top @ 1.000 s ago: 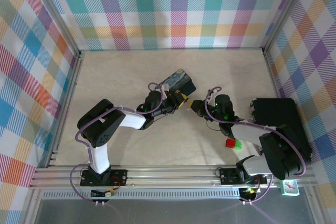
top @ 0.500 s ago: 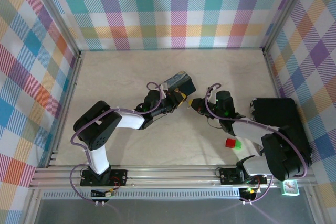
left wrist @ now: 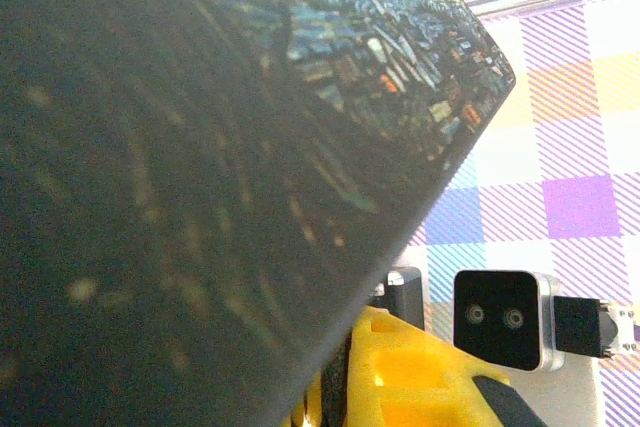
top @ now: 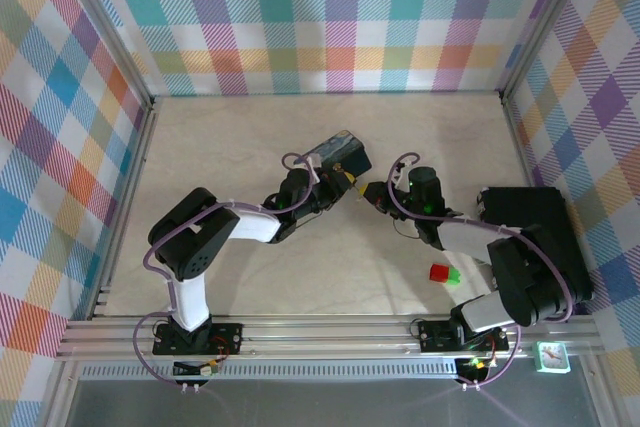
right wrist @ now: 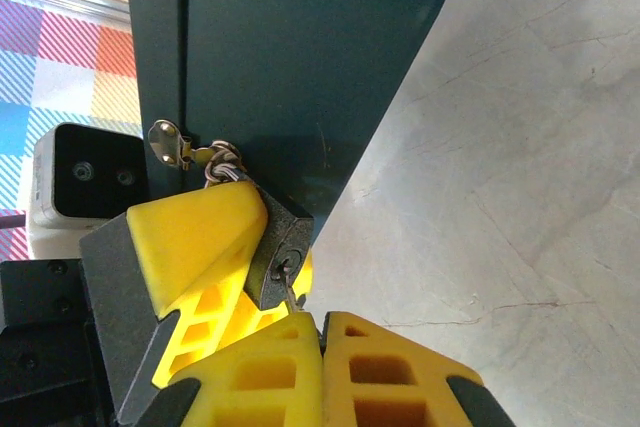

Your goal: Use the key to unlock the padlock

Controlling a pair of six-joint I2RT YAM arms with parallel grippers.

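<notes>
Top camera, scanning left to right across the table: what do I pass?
In order: left arm's elbow → blue tin → right fingers → red and green blocks → black box. The left fingers overlap the tin, so they are left out.

robot test cell in a lab
checked panels (top: 330,17) wall in a pale desk (top: 220,147) on three sides; an aluminium rail (top: 320,332) along its near edge carries two bolted robot arm bases (top: 190,335).
</notes>
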